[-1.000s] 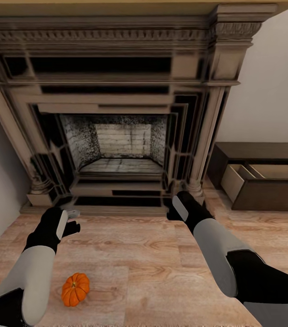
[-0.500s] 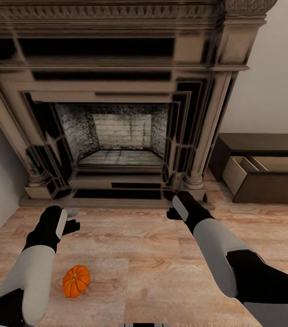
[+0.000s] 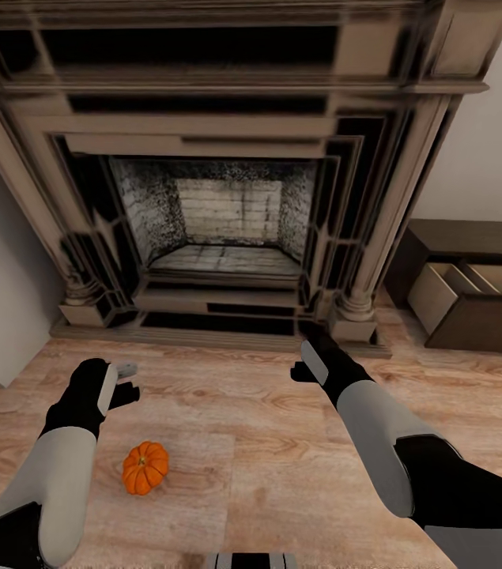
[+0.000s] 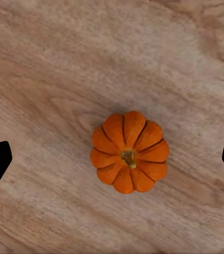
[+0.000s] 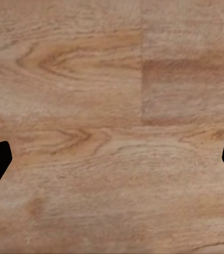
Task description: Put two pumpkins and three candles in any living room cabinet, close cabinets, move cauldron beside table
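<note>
One pumpkin [image 3: 145,467] sits on the plank floor [image 3: 266,474], near left, right beside the left arm. Left gripper [image 4: 112,159] hangs above it, fingers spread wide. Right gripper [image 5: 112,159] is spread too, over bare boards. Beyond, the fireplace [image 3: 227,174]; far right, the cabinet [image 3: 472,292], drawer out.

The head camera looks forward and down from above both arms, facing the fireplace [image 3: 227,205] across the wood floor [image 3: 258,466]. The left wrist camera looks straight down, close over the pumpkin [image 4: 129,152], which the head view shares. The right wrist camera looks straight down at bare planks.
</note>
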Robot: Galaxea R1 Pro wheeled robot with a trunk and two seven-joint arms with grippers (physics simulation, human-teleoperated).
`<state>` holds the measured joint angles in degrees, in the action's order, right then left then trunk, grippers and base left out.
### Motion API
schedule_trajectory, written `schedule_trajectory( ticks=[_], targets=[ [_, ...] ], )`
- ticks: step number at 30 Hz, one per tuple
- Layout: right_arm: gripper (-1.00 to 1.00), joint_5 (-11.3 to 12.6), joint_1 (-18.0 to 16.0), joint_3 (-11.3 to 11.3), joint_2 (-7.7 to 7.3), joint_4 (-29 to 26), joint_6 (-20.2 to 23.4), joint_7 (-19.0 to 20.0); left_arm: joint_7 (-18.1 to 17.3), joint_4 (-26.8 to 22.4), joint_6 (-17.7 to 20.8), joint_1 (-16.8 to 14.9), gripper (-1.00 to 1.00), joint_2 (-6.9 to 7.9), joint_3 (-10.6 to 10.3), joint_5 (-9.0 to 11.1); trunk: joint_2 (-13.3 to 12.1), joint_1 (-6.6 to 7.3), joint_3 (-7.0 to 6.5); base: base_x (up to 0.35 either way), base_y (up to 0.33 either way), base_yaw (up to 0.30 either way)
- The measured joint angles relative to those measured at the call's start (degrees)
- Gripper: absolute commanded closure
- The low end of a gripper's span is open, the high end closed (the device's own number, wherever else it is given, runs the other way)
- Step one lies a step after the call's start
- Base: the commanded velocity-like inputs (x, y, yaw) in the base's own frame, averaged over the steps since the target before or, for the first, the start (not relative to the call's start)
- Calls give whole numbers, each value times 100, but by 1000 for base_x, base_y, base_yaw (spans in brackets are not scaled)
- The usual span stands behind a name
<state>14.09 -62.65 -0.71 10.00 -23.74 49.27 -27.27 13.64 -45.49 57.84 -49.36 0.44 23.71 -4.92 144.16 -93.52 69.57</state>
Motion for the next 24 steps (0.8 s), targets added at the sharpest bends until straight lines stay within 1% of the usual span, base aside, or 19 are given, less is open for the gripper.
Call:
schedule_trajectory(
  ticks=[24],
  targets=[
    [-100, -1, 8, 8, 0, 16, 1, 0, 1, 1, -5, 0, -100, -11, 0, -3, 32, -62, 532, 0, 0, 5]
  ],
)
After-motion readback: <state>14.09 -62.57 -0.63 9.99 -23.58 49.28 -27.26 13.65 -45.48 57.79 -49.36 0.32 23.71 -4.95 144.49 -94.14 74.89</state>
